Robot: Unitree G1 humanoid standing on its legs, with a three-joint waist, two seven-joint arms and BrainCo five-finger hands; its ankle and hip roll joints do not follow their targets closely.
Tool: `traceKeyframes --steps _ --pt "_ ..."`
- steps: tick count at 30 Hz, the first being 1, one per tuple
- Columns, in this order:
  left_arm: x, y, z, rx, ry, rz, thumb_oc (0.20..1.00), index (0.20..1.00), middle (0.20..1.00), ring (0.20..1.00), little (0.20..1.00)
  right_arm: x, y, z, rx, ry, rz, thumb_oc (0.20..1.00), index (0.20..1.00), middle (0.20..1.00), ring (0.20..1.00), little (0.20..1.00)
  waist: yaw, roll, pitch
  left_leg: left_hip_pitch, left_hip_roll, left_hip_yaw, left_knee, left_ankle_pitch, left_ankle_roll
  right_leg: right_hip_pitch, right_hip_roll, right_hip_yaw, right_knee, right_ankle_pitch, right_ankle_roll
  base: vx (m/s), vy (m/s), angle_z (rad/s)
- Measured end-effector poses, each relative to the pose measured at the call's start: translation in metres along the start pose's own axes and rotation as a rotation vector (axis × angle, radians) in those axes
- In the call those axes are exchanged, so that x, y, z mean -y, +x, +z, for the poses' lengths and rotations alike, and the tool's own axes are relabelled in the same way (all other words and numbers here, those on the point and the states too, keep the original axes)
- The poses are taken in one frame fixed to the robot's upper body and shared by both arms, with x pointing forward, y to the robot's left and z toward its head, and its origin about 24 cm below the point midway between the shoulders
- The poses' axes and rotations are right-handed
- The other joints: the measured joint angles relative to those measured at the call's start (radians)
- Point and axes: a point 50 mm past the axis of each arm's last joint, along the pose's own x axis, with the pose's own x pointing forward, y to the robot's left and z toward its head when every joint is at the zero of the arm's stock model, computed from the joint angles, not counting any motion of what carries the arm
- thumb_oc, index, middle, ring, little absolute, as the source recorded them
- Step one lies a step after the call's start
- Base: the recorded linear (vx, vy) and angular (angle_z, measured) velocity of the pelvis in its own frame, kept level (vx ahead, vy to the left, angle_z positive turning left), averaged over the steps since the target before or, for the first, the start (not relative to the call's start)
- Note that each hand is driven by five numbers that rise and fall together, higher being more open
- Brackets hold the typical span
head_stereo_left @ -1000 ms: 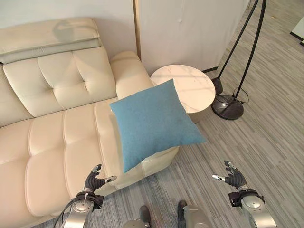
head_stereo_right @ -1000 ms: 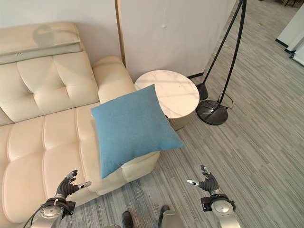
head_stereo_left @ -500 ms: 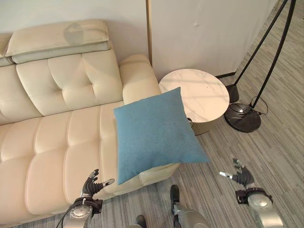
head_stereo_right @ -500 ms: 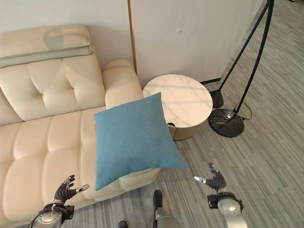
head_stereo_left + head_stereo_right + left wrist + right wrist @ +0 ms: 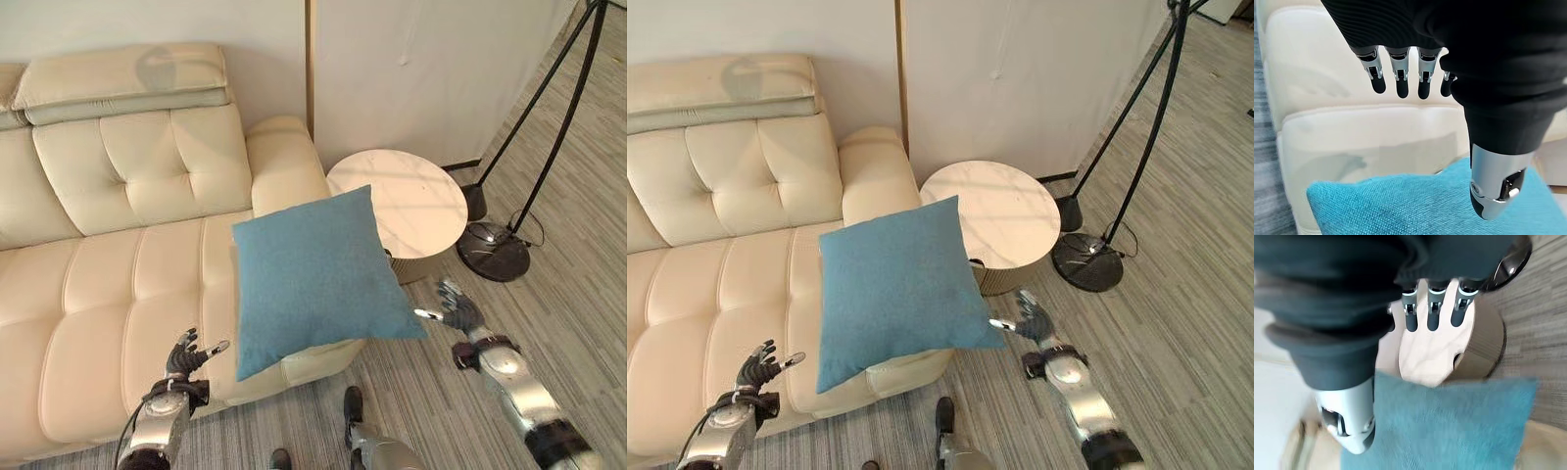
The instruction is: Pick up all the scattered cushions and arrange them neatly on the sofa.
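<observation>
Cream sofa point(image 5: 118, 284), blue cushion point(image 5: 313, 274) overhanging its seat's front corner, striped floor point(image 5: 578, 294)

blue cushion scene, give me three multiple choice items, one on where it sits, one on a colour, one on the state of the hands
1. Where is the blue cushion?
A. flat on the round side table
B. at the end of the sofa seat by the armrest, overhanging its front edge
C. on the floor by the lamp base

2. What colour is the sofa?
A. cream
B. dark grey
C. red

3. What state are the two hands in?
A. both curled round the cushion
B. the left hand pinches the cushion, the right hand is open
C. both open, holding nothing

Answers:
1 B: the cushion lies on the seat's end, its lower right corner past the front edge, beside the round side table.
2 A: the tufted seat and back are cream.
3 C: the left hand and the right hand show spread fingers, with the cushion apart from both.
</observation>
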Motion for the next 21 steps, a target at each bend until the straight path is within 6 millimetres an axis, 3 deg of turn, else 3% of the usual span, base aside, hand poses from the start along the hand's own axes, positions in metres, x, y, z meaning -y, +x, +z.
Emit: traceKeyframes --steps 1,4,5,8,9,12,13,14,15,16,21 --pt "0.006 0.005 0.01 0.018 -0.027 -0.005 1.0 1.0 1.0 1.0 1.0 -0.005 0.011 0.011 0.019 -0.012 0.011 1.0 1.0 1.0 1.0 1.0 0.007 -0.004 0.008 -0.024 -0.006 -0.002 0.006 0.002 0.0 -0.022 -0.004 0.001 0.0 0.022 -0.017 -0.12 -0.069 0.05" --pt "0.018 0.019 0.036 0.052 -0.038 -0.018 1.0 1.0 1.0 1.0 1.0 -0.009 0.034 0.029 0.023 -0.066 0.033 1.0 1.0 1.0 1.0 1.0 0.008 -0.006 0.021 -0.089 -0.013 -0.01 0.031 0.002 0.0 -0.067 -0.017 -0.004 0.0 0.021 -0.014 -0.07 -0.05 0.17" --pt "0.028 0.028 0.065 0.118 -0.052 -0.029 1.0 1.0 1.0 1.0 1.0 -0.008 0.048 0.05 0.047 -0.097 0.018 1.0 1.0 1.0 1.0 1.0 0.01 -0.007 0.057 -0.111 -0.015 -0.025 0.037 0.01 -0.004 -0.085 -0.019 -0.007 0.0 0.027 -0.01 -0.06 -0.062 0.25" --pt "0.036 0.035 0.09 0.161 -0.052 -0.04 1.0 1.0 1.0 1.0 1.0 -0.013 0.064 0.071 0.056 -0.122 0.008 1.0 1.0 1.0 1.0 1.0 0.009 -0.009 0.087 -0.145 -0.011 -0.031 0.048 0.013 -0.009 -0.109 -0.018 -0.013 0.0 0.029 -0.011 -0.05 -0.066 0.1" --pt "0.046 0.038 0.114 0.207 -0.031 -0.057 1.0 1.0 1.0 1.0 1.0 -0.012 0.073 0.087 0.063 -0.141 -0.011 1.0 1.0 1.0 1.0 1.0 0.008 -0.011 0.114 -0.167 -0.012 -0.039 0.052 0.016 -0.013 -0.127 -0.02 -0.025 0.0 0.031 -0.008 -0.04 -0.057 0.19" --pt "0.07 0.037 0.144 0.276 -0.054 -0.11 1.0 1.0 1.0 1.0 1.0 -0.01 0.078 0.101 0.083 -0.154 -0.042 1.0 1.0 1.0 1.0 1.0 0.008 -0.01 0.16 -0.191 -0.005 -0.055 0.056 0.022 -0.02 -0.143 -0.015 -0.035 0.001 0.044 -0.024 -0.04 -0.065 0.16" --pt "0.076 0.036 0.15 0.289 -0.057 -0.118 1.0 1.0 1.0 1.0 1.0 -0.008 0.079 0.105 0.087 -0.172 -0.051 0.959 0.959 0.959 0.959 0.959 0.007 -0.007 0.18 -0.193 -0.001 -0.058 0.055 0.022 -0.02 -0.143 -0.012 -0.042 0.001 0.043 -0.025 -0.03 -0.057 0.03" --pt "0.079 0.035 0.152 0.293 -0.059 -0.123 1.0 1.0 1.0 1.0 1.0 -0.008 0.079 0.107 0.091 -0.173 -0.051 0.504 0.504 0.504 0.504 0.504 0.003 -0.006 0.19 -0.194 0.002 -0.059 0.052 0.022 -0.02 -0.144 -0.01 -0.049 0.001 0.046 -0.028 -0.03 -0.064 0.03" --pt "0.081 0.035 0.154 0.296 -0.06 -0.126 1.0 1.0 1.0 1.0 1.0 -0.009 0.079 0.106 0.093 -0.182 -0.046 0.2 0.2 0.2 0.2 0.2 0.001 -0.006 0.196 -0.2 0.003 -0.067 0.05 0.022 -0.02 -0.148 -0.007 -0.053 0.001 0.049 -0.032 0.0 -0.024 0.03" --pt "0.084 0.035 0.156 0.301 -0.063 -0.132 0.2 0.2 0.2 0.2 0.2 -0.01 0.079 0.107 0.097 -0.184 -0.043 0.2 0.2 0.2 0.2 0.2 -0.002 -0.006 0.197 -0.204 0.003 -0.077 0.048 0.022 -0.022 -0.154 -0.006 -0.054 0.001 0.049 -0.032 0.0 -0.012 0.06" --pt "0.084 0.031 0.164 0.341 -0.079 -0.144 0.2 0.2 0.2 0.2 0.2 -0.011 0.075 0.122 0.173 -0.167 -0.042 0.2 0.2 0.2 0.2 0.2 -0.004 -0.007 0.2 -0.192 0.004 -0.075 0.025 0.027 -0.026 -0.156 -0.004 -0.053 0.001 0.05 -0.034 0.01 0.003 -0.01"
